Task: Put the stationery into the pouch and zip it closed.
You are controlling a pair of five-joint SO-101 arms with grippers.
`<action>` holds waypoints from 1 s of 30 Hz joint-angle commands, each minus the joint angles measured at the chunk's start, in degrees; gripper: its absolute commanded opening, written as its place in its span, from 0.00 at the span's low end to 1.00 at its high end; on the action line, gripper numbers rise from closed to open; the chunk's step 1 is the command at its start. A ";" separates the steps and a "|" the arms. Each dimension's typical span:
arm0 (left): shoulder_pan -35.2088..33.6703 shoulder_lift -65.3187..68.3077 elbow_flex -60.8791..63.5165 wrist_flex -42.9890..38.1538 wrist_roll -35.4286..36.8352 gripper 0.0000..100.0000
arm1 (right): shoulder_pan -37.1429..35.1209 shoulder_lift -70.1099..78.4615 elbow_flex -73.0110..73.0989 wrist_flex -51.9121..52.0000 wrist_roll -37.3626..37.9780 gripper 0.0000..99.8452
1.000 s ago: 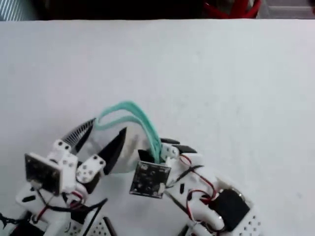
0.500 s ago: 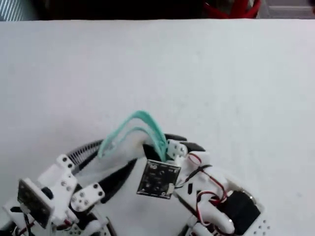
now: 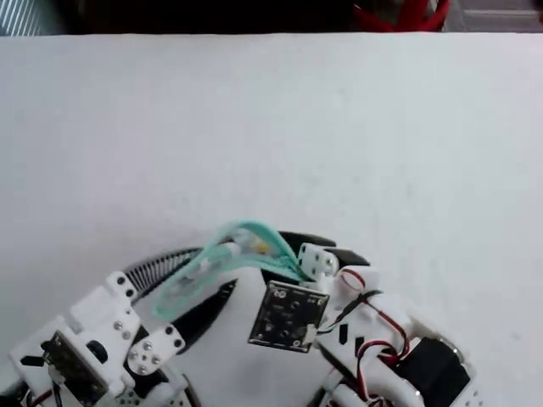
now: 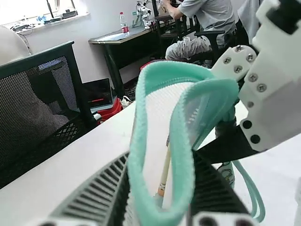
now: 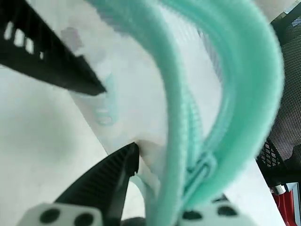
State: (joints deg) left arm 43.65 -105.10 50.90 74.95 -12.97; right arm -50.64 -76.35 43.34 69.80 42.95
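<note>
Pouch [image 3: 254, 242] lies near 6 o'clock edge of table [image 3: 407, 127], long axis approx 8-to-2 o'clock, L gripper [image 3: 216, 271] open around its 8 end, R gripper [image 3: 297, 253] pinching its 2 end by zip pull [image 5: 203, 170], so you likely zip along that line.

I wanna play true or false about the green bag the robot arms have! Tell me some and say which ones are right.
1. The pouch has a teal-green edge. True.
2. The pouch is zipped all the way shut. False: in the left wrist view its mouth gapes open.
3. A thin pencil-like stick is inside the pouch. True.
4. The pouch lies by itself, with no gripper touching it. False: the right gripper holds it.
5. The table is black. False: it is white.
</note>
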 commanded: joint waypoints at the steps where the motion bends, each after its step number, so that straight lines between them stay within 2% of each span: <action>1: 5.67 0.57 3.96 -1.58 -3.25 0.02 | -1.89 0.13 -4.22 -0.92 -0.44 0.02; 3: 5.67 0.57 4.40 -1.67 -5.36 0.03 | -1.89 0.13 -4.13 -0.92 -0.44 0.02; 9: 5.67 0.57 4.22 -1.85 -5.27 0.02 | -1.54 0.13 -4.13 -1.10 -0.44 0.03; 12: 5.58 0.57 4.48 -1.85 -5.36 0.02 | 1.01 -0.48 -4.40 -1.19 -1.41 0.16; 15: 3.03 0.57 4.57 -2.73 -5.36 0.02 | 8.48 -1.63 -6.42 -2.68 -8.18 0.32; 20: -6.29 0.57 9.58 -10.46 -4.13 0.02 | 18.15 -3.38 -8.79 -4.70 -9.76 0.30; 25: -11.30 0.57 18.90 -23.82 4.13 0.02 | 19.47 -2.86 -5.80 -4.79 -10.11 0.30; 30: -12.88 0.57 19.60 -26.73 4.75 0.02 | 22.81 -3.30 -1.41 -8.22 -10.20 0.30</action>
State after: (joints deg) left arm 32.13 -103.78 71.21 52.53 -9.19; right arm -30.42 -79.87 41.32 64.18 33.27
